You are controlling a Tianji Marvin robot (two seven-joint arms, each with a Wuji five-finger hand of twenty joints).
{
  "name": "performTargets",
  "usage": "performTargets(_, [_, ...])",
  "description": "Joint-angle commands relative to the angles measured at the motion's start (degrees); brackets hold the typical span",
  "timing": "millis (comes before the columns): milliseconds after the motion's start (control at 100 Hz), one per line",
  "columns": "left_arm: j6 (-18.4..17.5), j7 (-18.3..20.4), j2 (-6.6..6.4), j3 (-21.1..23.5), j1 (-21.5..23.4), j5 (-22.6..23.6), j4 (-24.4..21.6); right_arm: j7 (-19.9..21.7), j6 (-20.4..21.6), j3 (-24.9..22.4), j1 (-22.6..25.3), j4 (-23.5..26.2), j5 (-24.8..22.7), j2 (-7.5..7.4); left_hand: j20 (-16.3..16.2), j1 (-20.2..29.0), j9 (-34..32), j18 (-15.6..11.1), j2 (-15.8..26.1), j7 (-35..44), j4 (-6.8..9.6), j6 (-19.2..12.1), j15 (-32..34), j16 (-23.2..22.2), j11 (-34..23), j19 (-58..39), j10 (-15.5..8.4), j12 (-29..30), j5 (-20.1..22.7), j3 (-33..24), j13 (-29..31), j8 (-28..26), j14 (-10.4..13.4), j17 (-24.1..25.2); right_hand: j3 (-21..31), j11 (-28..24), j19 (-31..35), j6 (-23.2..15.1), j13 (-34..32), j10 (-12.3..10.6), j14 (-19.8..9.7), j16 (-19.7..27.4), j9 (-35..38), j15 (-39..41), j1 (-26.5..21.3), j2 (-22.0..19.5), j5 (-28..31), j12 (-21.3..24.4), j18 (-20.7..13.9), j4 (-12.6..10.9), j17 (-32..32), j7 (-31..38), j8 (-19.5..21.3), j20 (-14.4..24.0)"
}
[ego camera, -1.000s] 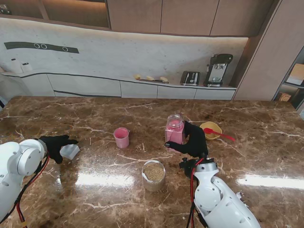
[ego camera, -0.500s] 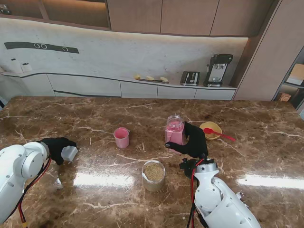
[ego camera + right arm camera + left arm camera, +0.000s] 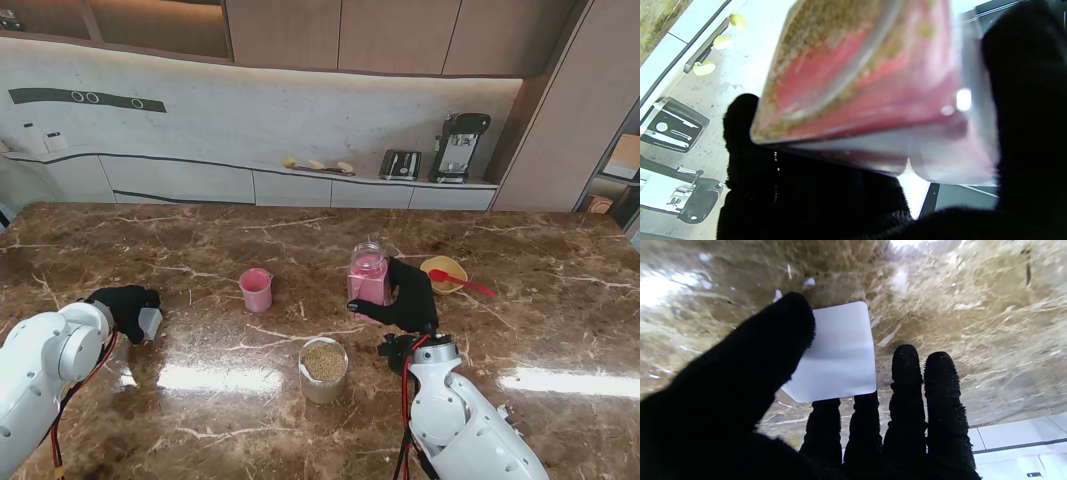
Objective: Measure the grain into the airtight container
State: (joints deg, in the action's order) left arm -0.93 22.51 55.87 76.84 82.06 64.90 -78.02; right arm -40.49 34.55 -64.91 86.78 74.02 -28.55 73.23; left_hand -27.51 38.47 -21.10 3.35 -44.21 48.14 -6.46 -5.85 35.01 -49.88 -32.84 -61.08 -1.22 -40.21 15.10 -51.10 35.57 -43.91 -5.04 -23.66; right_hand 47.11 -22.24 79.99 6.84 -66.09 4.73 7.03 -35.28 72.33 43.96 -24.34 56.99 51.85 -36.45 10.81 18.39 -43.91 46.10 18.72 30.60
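- Grain jar (image 3: 324,369), a clear round container low in the centre of the stand view, stands open and nearly full; likely heavy and slick, best gripped around its wall.
- Left hand (image 3: 125,307), at the left edge, curls its fingers (image 3: 907,380) around a white lid (image 3: 149,321) on the marble table (image 3: 560,330).
- Right hand (image 3: 408,298), mid-frame, is wrapped around the pink-tinted airtight container (image 3: 367,273); rigid and smooth, it seems light.
- A pink measuring cup (image 3: 256,289) stands left of it; a yellow dish (image 3: 444,271) with a red spoon (image 3: 462,283) lies farther right.
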Motion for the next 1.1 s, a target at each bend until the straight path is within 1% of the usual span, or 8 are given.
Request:
performTargets(0, [0.4,0.6,0.49,-0.9,1.0,-0.5,2.3,0.6,-0.2,-0.1,0.5,0.1,0.2,0.13,-1.1,3.4,-6.1,0.5,2.7,7.3,-0.12,-1.7,1.7,-0.8,-2.4,-2.3,-0.6,0.5,7.8,-4.4,1.7,-0.5,-2.1,-1.5,21.2,-5.1,1.5,-22.1,-2.8,-9.7,-6.8,-0.1,3.4,3.9,-20.0,-11.1,7.4,-1.7,-1.9,-3.7,0.1,9.3,1.6,0.2])
performTargets(150, [1.4,-1.3,0.70,-1.5,1.3,-2.0,3.4,0.6,-0.2,-0.1,0.5,0.1,0.3,0.13,-0.3,4.5,-8.2,-0.1,2.0,6.4,-0.04,-1.2,1.3,-0.3,-2.2,-2.7,0.3,1.5,8.6,-5.2,3.3,1.6,-2.9,-3.8,21.2,-5.1,1.5,-22.1,-2.8,-9.8,-6.8,0.0,3.4,3.9,-19.9,-11.1,7.4,-1.6,-1.9,-3.7,0.1,9.3,1.6,0.2])
performTargets(280, [1.6,-3.5,0.89,-1.9,1.5,-2.6,4.3,0.7,-0.3,0.0,0.4,0.1,0.3,0.12,0.2,7.2,-13.2,0.1,4.0,7.8,0.32,-1.3,1.5,0.5,-3.1,-4.5,0.0,2.4,13.0,-6.4,6.6,2.9,-3.3,-6.7,21.2,-5.1,1.5,-22.0,-2.8,-9.8,-6.8,0.0,3.4,3.9,-19.9,-11.2,7.2,-1.6,-1.9,-3.7,0.1,9.2,1.6,0.2])
performTargets(300, [1.6,-3.8,0.92,-1.9,1.5,-2.8,4.4,0.7,-0.3,0.1,0.4,0.1,0.3,0.12,0.5,8.2,-13.8,0.1,4.3,8.8,-0.47,-1.6,1.2,-2.1,-3.4,-5.0,-0.2,2.5,13.4,-6.1,7.3,4.4,-3.5,-7.0,21.2,-5.1,1.5,-22.0,-2.8,-9.8,-6.8,0.0,3.4,3.9,-19.9,-11.2,7.2,-1.6,-1.9,-3.7,0.1,9.3,1.6,0.2])
performTargets(420, [1.3,-7.0,1.22,-1.6,1.8,-3.3,5.1,0.8,-0.3,0.1,0.4,0.1,0.3,0.10,-0.3,13.9,-22.4,1.3,4.0,12.8,-2.51,-3.0,0.4,-8.9,0.9,-8.0,-0.4,-8.9,18.0,-2.7,13.3,6.3,-5.0,-10.3,21.2,-5.1,1.5,-22.0,-2.8,-9.8,-6.8,0.0,3.3,3.9,-19.9,-11.2,7.2,-1.6,-1.9,-3.7,0.1,9.3,1.6,0.2])
performTargets(470, [1.1,-8.8,1.37,-1.3,2.0,-3.2,5.2,0.7,-0.3,0.1,0.4,0.1,0.3,0.10,-1.0,16.5,-27.3,2.2,4.1,14.4,-2.29,-3.9,0.8,-9.4,5.4,-9.0,-0.6,-13.1,20.6,0.5,15.3,6.7,-5.5,-11.5,21.2,-5.1,1.5,-22.0,-2.8,-9.8,-6.8,0.0,3.3,3.9,-19.9,-11.2,7.2,-1.6,-1.9,-3.7,0.1,9.3,1.6,0.2])
performTargets(590, [0.7,-12.2,1.82,0.1,2.8,-3.3,4.7,0.7,-0.3,0.1,0.4,0.1,0.3,0.11,-1.2,16.9,-32.4,3.7,4.5,15.1,-2.27,-5.0,1.4,-8.7,7.3,-10.2,-0.9,-14.0,25.1,1.8,17.7,8.1,-6.1,-13.5,21.2,-5.1,1.5,-22.0,-2.8,-9.7,-6.8,0.0,3.3,3.9,-19.9,-11.2,7.2,-1.6,-2.0,-3.7,0.1,9.3,1.5,0.2])
performTargets(1090, [-2.1,-8.0,2.16,9.1,5.4,-3.9,-5.1,0.8,-0.2,0.1,0.4,0.2,0.5,0.14,-1.5,15.4,-36.8,6.3,6.4,13.8,-2.34,-3.8,3.1,-4.4,11.2,-11.4,2.7,-13.7,27.6,3.8,19.2,13.7,-7.4,-15.1,21.1,-5.1,1.5,-22.0,-2.7,-9.8,-6.8,0.1,3.3,3.9,-19.9,-11.3,7.2,-1.6,-2.0,-3.7,0.1,9.3,1.5,0.2])
